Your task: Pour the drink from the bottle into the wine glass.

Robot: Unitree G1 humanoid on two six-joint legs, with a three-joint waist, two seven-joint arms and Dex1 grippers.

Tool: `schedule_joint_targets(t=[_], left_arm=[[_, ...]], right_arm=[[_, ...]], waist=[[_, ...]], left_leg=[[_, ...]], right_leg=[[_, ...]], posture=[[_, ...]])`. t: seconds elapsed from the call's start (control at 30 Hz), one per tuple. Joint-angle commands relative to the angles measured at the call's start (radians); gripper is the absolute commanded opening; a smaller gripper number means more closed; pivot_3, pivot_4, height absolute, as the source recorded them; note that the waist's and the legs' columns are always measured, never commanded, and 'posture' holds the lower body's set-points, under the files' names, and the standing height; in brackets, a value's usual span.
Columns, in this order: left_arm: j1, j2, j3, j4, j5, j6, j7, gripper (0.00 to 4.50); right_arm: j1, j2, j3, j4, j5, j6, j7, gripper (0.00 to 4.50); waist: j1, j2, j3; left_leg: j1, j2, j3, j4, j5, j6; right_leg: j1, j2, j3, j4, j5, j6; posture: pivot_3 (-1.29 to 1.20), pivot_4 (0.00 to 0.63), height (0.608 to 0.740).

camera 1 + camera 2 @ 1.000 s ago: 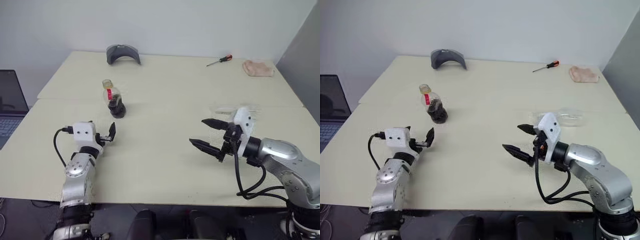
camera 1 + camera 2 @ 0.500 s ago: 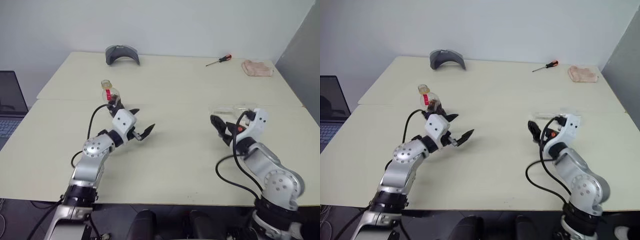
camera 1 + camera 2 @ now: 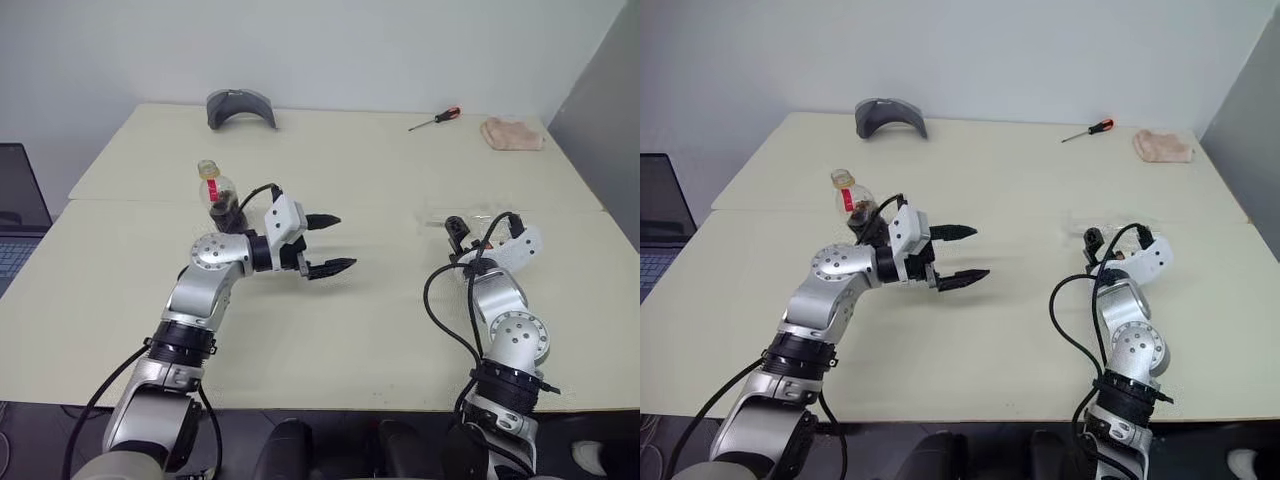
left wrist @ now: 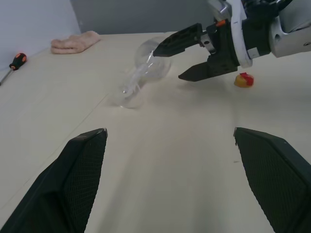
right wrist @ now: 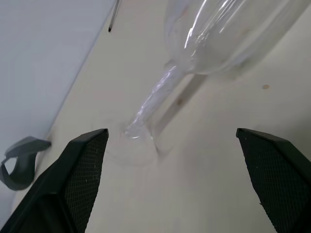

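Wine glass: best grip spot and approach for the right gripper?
Stem, just under the bowl, from above, the open right gripper astride it. The wine glass seems to lie on its side on the table; bowl and foot hold the stem clear of it, and the round bowl could roll.

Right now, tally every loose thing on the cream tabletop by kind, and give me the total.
Clear plastic bottle of dark drink: 1
Clear stemmed wine glass, lying on its side: 1
Red-handled screwdriver: 1
Pink folded cloth: 1
Grey curved plastic piece: 1
Small yellow-and-red bit: 1
Total: 6
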Motion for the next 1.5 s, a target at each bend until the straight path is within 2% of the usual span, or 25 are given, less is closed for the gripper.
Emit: schedule_joint_targets(t=[0.03,0.1,0.4,0.63,0.87,1.07,1.17,1.4,1.47,1.5], left_arm=[[-0.024,-0.004,0.004,-0.03,-0.016,0.012,-0.011,4.46],[-0.023,-0.005,0.005,-0.034,-0.013,0.015,-0.012,4.46],[-0.029,-0.011,0.002,-0.045,-0.007,0.03,-0.008,4.46],[-0.022,-0.007,0.003,-0.064,-0.004,0.042,-0.002,4.46],[-0.008,-0.002,0.005,-0.09,-0.004,0.06,0.008,4.46],[-0.01,-0.005,0.002,-0.085,-0.001,0.059,0.009,4.46],[-0.01,-0.007,0.001,-0.083,0.0,0.057,0.009,4.5],[-0.007,-0.009,0.0,-0.085,0.0,0.059,0.01,4.5],[-0.002,-0.009,0.006,-0.091,-0.004,0.067,0.017,4.5],[0.002,-0.008,0.011,-0.093,-0.006,0.07,0.022,4.5]], right_arm=[[-0.073,0.052,0.002,0.057,0.072,-0.065,0.038,4.5],[-0.097,0.048,0.008,0.101,0.103,-0.088,0.059,4.5],[-0.24,-0.023,0.024,0.433,0.052,-0.235,0.198,4.5],[-0.352,-0.082,-0.029,0.683,0.009,-0.398,0.282,4.5],[-0.411,-0.104,-0.075,0.772,0.013,-0.491,0.308,4.5],[-0.431,-0.084,-0.107,0.805,0.025,-0.547,0.274,4.5],[-0.436,-0.071,-0.119,0.817,0.043,-0.539,0.27,3.58],[-0.445,-0.048,-0.145,0.821,0.085,-0.527,0.268,1.08],[-0.431,-0.034,-0.122,0.751,0.099,-0.48,0.281,0.44],[-0.415,-0.028,-0.096,0.695,0.101,-0.439,0.289,0.26]], waist=[[-0.001,0.0,0.0],[-0.004,0.001,0.0],[-0.005,0.001,0.001],[-0.004,0.002,0.001],[-0.003,0.002,0.001],[-0.003,0.002,0.001],[-0.003,0.002,0.001],[-0.004,0.003,0.002],[-0.004,0.003,0.002],[-0.005,0.003,0.002]], left_leg=[[0.0,0.0,0.0,0.0,0.0,0.0],[0.0,0.0,0.0,0.0,0.0,0.0],[0.0,0.001,0.0,0.0,0.0,0.0],[0.0,0.001,0.0,0.0,0.0,0.0],[0.0,0.001,0.0,0.0,0.0,0.0],[0.0,0.001,0.0,0.0,0.0,0.0],[0.0,0.001,0.0,0.0,0.0,0.0],[0.001,0.001,0.0,0.0,0.0,0.0],[0.001,0.001,0.0,0.0,0.0,0.0],[0.001,0.001,0.0,0.0,0.0,0.0]], right_leg=[[0.0,0.0,0.0,0.0,0.0,0.0],[0.0,0.0,0.0,0.001,0.0,0.0],[-0.001,0.001,0.0,0.003,-0.001,-0.001],[-0.001,0.001,0.0,0.003,-0.001,-0.002],[-0.001,0.001,0.0,0.003,-0.001,-0.002],[-0.001,0.001,0.0,0.003,-0.001,-0.002],[-0.001,0.001,0.0,0.003,-0.001,-0.002],[-0.001,0.001,0.0,0.003,-0.001,-0.002],[-0.001,0.001,0.0,0.004,-0.001,-0.002],[-0.001,0.001,0.0,0.004,-0.001,-0.002]], posture=[[0.0,0.15,0.74],[0.0,0.15,0.74],[0.0,0.15,0.74],[0.0,0.15,0.74],[0.0,0.15,0.74],[0.0,0.15,0.74],[0.0,0.15,0.74],[0.0,0.15,0.74],[0.0,0.15,0.74],[0.0,0.15,0.74]])
